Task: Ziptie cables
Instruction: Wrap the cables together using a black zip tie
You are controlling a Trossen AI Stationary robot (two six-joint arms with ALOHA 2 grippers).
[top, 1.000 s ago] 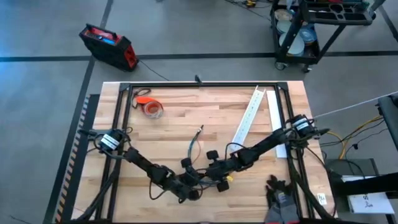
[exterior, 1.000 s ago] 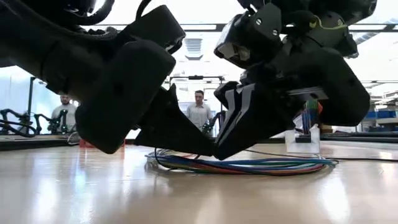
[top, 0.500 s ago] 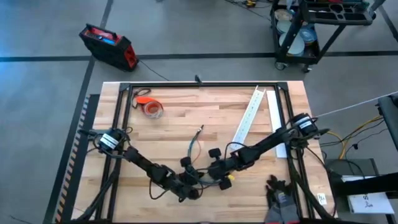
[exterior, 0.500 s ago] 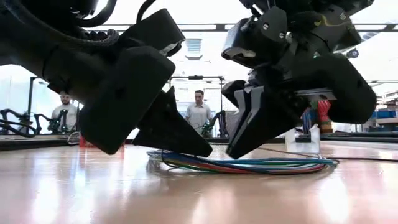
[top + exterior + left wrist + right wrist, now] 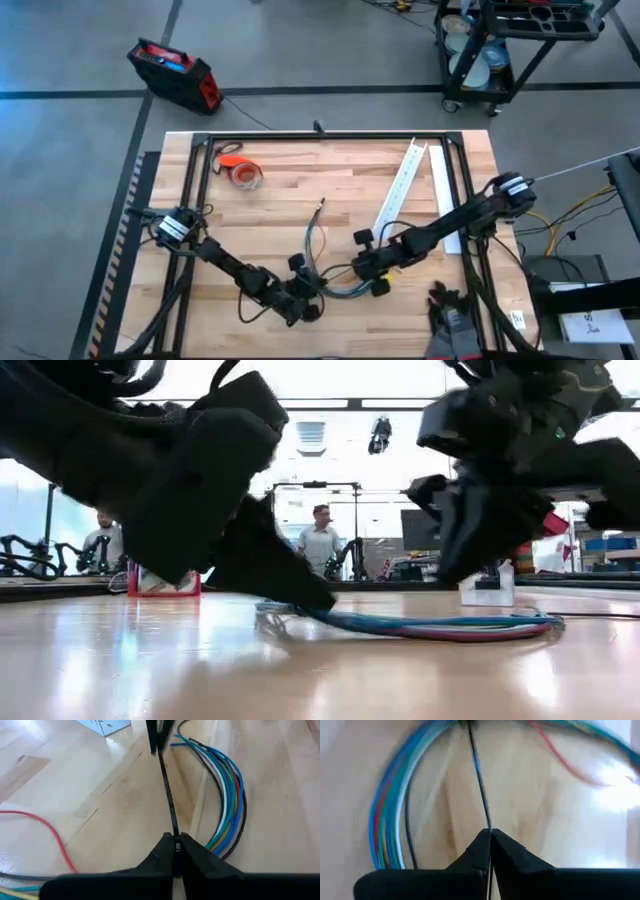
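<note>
beside cables (image 5: 227,795), ziptie (image 5: 167,795) pinched both ends

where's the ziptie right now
The ziptie stretches taut between the left gripper and right gripper, beside the cables, a little in front of the table's middle.

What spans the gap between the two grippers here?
The ziptie, pinched by the left gripper and the right gripper, runs between them beside the cables, per both wrist views.

left hand (image 5: 176,846) pinching ziptie (image 5: 167,800) | cables (image 5: 231,800) curve just beside | wooden table (image 5: 90,795)
</note>
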